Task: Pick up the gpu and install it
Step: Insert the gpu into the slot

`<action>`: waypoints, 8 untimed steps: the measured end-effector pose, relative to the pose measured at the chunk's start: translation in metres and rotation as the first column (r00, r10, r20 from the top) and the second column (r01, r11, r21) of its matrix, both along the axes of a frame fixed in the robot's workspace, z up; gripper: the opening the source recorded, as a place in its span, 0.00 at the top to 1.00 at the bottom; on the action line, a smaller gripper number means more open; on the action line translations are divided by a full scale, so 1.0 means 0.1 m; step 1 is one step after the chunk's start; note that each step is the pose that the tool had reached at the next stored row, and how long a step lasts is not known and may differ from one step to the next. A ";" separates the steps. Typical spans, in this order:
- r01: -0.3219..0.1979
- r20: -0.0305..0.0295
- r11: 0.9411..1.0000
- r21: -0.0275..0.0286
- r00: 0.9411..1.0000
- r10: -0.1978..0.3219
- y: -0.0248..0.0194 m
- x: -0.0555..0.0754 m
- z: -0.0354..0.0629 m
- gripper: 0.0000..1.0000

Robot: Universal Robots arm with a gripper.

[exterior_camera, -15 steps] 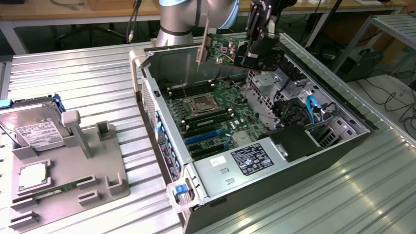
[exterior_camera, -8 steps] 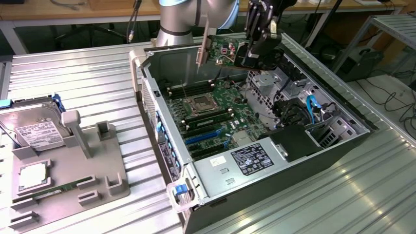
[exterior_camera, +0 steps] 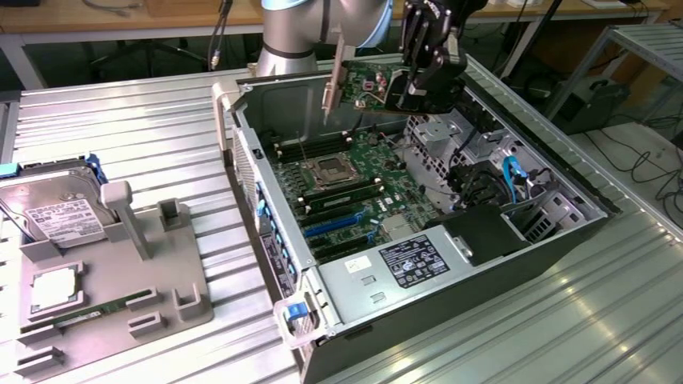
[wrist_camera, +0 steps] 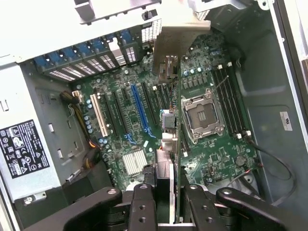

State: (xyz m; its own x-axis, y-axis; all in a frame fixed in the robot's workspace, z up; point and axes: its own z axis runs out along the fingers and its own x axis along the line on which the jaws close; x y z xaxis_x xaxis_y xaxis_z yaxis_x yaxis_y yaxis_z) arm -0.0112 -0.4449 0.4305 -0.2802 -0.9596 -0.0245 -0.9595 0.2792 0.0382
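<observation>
The gpu (exterior_camera: 369, 86) hangs in the air over the open computer case (exterior_camera: 555, 172), above the motherboard (exterior_camera: 353, 188) and not touching it. I see my gripper (exterior_camera: 411, 90) clamped on its edge, with the silvery bracket (exterior_camera: 333, 76) at the end toward the exterior view's left

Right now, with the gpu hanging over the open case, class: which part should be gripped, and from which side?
The gpu is thin and stands on edge: pinch its flat faces near the top edge, away from the bracket, coming from above. That leaves the lower edge free toward the motherboard. The gripper holds it so.
</observation>
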 end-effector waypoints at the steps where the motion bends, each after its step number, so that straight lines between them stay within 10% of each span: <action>1: -0.008 0.000 1.000 0.000 1.000 0.008 0.000 0.00 0.000 0.73; 8: -0.073 0.000 0.997 0.000 0.997 0.073 0.000 0.00 0.000 0.73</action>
State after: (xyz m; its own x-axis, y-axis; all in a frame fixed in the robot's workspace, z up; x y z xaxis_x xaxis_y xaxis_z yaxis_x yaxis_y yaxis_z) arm -0.0112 -0.4449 0.4305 -0.2096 -0.9775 -0.0245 -0.9773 0.2086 0.0382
